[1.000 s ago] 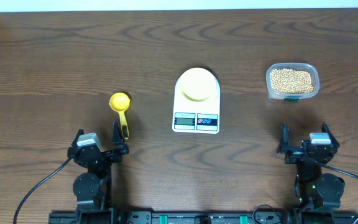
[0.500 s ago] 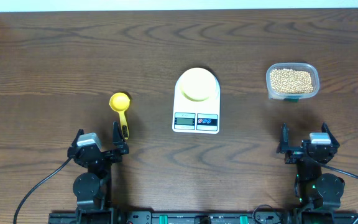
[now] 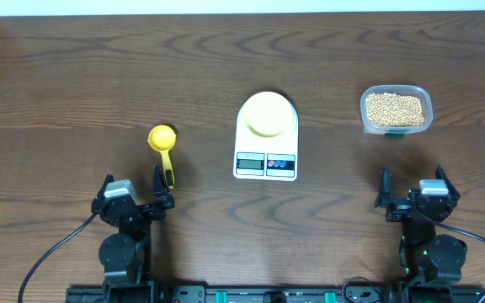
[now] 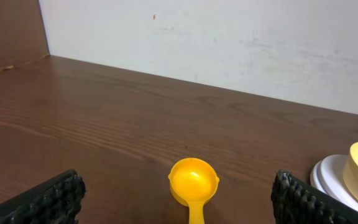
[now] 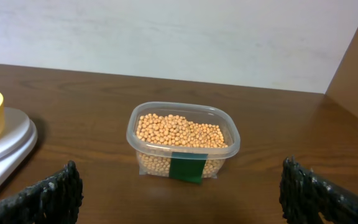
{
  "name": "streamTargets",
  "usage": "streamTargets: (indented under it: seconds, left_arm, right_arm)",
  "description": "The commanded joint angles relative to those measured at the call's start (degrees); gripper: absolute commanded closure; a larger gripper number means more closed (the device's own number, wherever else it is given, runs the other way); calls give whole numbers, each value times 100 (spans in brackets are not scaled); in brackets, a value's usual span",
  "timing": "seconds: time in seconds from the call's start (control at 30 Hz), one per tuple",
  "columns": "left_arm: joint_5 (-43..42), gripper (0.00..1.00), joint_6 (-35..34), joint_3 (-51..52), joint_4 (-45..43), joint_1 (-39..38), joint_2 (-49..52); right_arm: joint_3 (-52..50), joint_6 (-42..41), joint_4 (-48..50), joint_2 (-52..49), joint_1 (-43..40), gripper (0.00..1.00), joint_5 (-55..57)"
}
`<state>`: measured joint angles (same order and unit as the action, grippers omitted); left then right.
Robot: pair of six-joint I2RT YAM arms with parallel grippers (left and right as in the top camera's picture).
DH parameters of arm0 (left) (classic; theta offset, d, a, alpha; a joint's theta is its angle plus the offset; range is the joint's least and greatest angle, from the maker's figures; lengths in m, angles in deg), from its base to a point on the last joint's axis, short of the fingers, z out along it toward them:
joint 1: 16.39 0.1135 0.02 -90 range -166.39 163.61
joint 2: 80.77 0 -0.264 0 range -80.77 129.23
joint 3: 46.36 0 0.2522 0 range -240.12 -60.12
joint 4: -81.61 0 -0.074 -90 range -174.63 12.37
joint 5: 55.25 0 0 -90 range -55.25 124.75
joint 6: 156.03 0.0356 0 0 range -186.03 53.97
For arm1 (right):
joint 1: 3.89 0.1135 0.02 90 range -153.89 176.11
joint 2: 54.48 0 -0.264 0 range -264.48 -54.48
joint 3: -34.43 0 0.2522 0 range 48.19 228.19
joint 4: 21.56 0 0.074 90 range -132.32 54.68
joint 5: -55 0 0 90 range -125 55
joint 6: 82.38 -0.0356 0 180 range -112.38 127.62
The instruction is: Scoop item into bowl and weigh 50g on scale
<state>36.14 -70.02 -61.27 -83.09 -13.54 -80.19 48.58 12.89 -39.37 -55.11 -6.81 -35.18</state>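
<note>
Both grippers stand spread wide and hold nothing: the left gripper [image 3: 133, 185] sits at the lower left of the overhead view and the right gripper [image 3: 413, 187] at the lower right. Each shows black pads with a knobbly rubber texture [image 4: 55, 198] in the bottom corners of its wrist view. Beneath everything lies the table [image 3: 99, 76], dark brown wood with a bold wavy grain, meeting a pale, faintly smudged wall [image 4: 229, 43] at the back. At the centre of the overhead view sits the scale [image 3: 265, 160], smooth white plastic with rounded corners, with a small grey display and coloured buttons along its lower edge. To the upper right, well apart from the scale, is a clear plastic tub [image 5: 166, 106], rectangular with rounded corners and a rolled rim, bearing a dark green label [image 5: 186, 168] on its near wall. On the scale's round platform rests the bowl [image 3: 266, 114], round, pale yellow-green and matte. Left of the scale, just above the left gripper, lies a glossy yellow scoop [image 3: 163, 143], with its round cup toward the top of the frame and its handle pointing down toward the gripper. Smallest are the beans [image 5: 179, 132], tan, round and smooth, all heaped inside the tub and filling it nearly to the rim.
</note>
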Motion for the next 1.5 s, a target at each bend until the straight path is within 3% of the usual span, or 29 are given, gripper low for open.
streamTargets:
  seconds: [0.0,0.83,1.17,1.47]
  left_arm:
    - [31,2,96,92,264,24,-24]
    - [116,2,162,92,249,24,-24]
    - [-24,2,247,83,-273,31,-24]
    - [-229,2,177,-542,-92,31,323]
  right_arm:
    - [-7,59,-26,31,-9,1,48]
    - [-7,59,-26,31,-9,1,48]
    - [-7,59,-26,31,-9,1,46]
    - [-7,59,-26,31,-9,1,46]
